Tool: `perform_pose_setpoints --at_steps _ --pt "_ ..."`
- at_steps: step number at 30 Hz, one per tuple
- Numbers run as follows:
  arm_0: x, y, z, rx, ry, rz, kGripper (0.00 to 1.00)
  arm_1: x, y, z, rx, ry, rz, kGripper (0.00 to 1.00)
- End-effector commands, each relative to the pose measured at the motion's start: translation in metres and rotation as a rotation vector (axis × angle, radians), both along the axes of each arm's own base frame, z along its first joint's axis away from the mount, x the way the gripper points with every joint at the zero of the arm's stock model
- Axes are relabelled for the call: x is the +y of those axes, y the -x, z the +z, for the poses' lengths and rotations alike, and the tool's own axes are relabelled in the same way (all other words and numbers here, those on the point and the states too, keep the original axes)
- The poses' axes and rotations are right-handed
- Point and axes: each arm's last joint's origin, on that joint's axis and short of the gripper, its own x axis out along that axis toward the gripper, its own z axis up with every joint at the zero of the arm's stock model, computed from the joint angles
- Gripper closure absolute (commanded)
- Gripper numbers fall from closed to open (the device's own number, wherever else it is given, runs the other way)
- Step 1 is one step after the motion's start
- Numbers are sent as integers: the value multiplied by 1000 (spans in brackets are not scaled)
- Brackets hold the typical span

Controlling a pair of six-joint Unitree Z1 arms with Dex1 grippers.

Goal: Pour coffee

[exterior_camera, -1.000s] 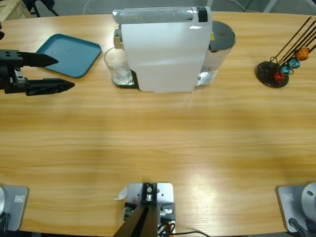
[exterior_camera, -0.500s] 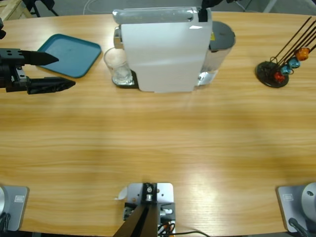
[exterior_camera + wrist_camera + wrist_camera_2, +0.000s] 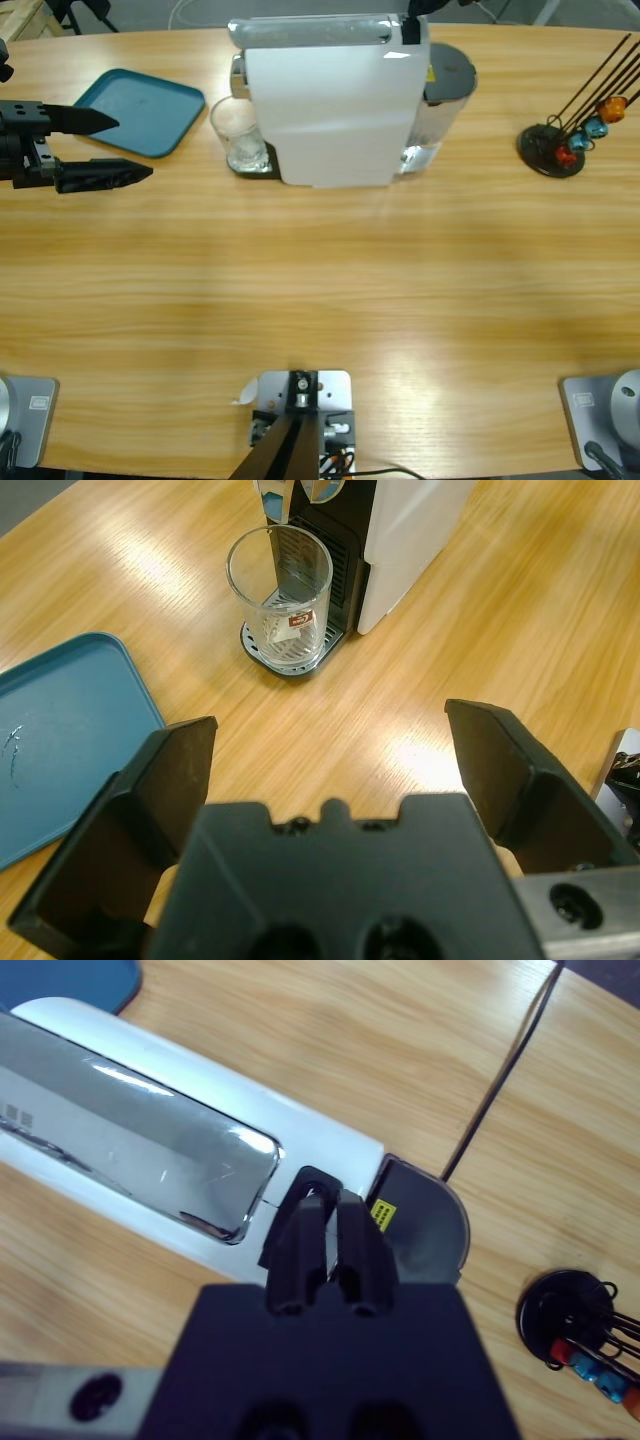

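While glass (image 3: 240, 135) sits under spout at machine's (image 3: 335, 100) 9 o'clock | right gripper (image 3: 322, 1222) jaws together over top button | left gripper (image 3: 100, 145) agape (idle) | risk: off-centre press slips, no brew.

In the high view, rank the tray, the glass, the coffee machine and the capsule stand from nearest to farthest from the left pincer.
1. Tray, just beside the left pincer at the table's left end.
2. Glass, at the machine's left side.
3. Coffee machine, top middle.
4. Capsule stand, far right.
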Motion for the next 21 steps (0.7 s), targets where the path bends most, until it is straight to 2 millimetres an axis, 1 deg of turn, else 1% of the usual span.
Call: perform_pose_setpoints --at_steps 1,3,8,12,21 --pt "0 4 -12 21 -29 -9 0 -16 34 51 -152 -20 47 0" --pt "0 4 -12 20 -29 -9 0 -18 39 52 -148 -16 52 0" --pt "1 5 -11 16 -27 -8 0 -14 37 42 -106 -5 55 0" --pt "1 5 -12 18 -28 -8 0 -12 35 41 -103 -4 57 0" --pt "1 5 -12 16 -28 -7 0 -14 38 40 -88 4 56 0"
